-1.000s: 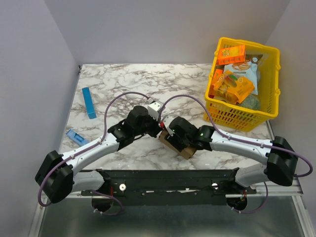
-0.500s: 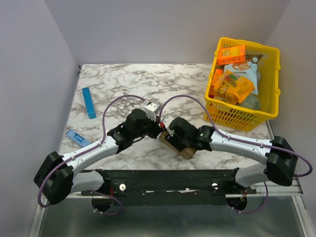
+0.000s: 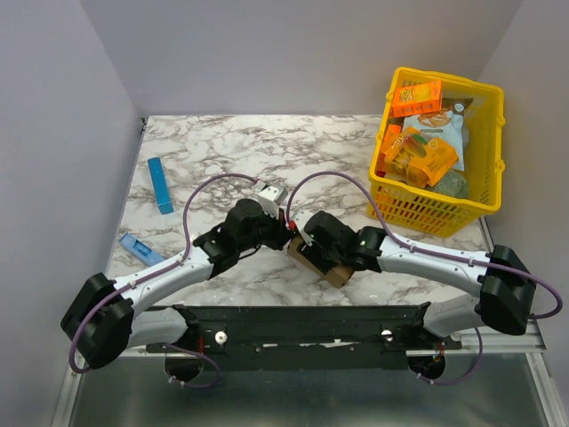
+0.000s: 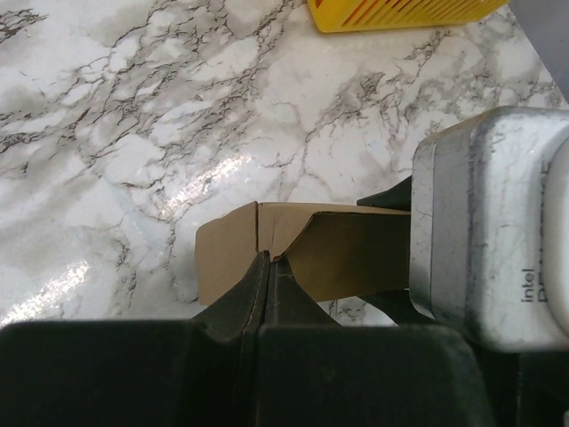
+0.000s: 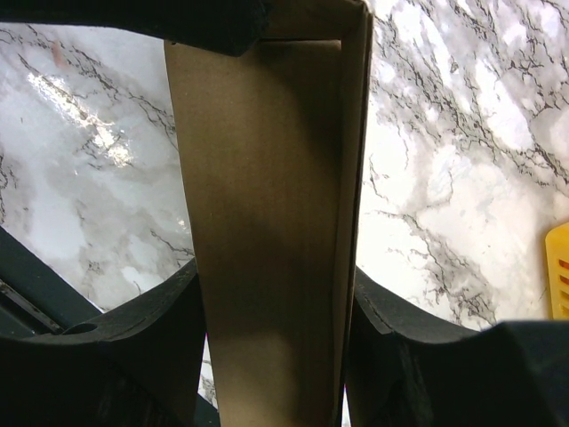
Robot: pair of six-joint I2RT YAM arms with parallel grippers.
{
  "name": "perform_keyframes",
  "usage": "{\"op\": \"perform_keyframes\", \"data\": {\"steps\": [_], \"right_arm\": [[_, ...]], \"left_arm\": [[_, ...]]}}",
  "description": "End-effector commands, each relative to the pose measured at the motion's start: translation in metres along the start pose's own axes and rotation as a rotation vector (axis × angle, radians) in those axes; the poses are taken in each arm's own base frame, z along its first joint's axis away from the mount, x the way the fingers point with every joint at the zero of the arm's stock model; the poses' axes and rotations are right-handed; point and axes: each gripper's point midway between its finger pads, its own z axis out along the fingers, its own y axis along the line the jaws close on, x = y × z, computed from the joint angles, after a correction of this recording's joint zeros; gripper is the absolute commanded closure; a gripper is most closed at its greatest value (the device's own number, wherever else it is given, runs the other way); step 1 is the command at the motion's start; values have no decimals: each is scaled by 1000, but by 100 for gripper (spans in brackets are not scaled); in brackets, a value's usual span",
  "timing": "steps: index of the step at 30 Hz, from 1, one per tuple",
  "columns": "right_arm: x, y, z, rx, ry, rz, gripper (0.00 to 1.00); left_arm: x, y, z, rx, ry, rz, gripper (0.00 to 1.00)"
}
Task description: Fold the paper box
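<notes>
Paper box point(image 3: 331, 269) at front centre of marble table point(image 3: 222, 142), between both arms, partly formed; can't tell if it's lifted. Right gripper point(image 5: 271, 311) spread to box width, fingers clamped on its two long sides. Left gripper point(image 4: 268, 271) fully closed, holding nothing, tips touching box's end flap. Yellow basket point(image 3: 427, 212) of snack packs far right, blue bar point(image 3: 160, 185) far left.

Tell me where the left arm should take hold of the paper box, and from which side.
Probably the end flap of the paper box, which juts free past the body. Come from the left arm's side, fingers across its thin edge: the right gripper clamps the long walls. The left gripper is shut and must open first.
</notes>
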Motion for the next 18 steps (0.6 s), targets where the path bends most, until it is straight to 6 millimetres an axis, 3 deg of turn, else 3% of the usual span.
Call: {"op": "perform_keyframes", "data": {"steps": [1,18], "right_arm": [[25,-15,-2,85,77,6,53],[24,-20,-3,109,69,9,53]], "left_arm": [[20,20,-5,-80,44,-37,100],[39,40,-15,-103,-26,61,100]]}}
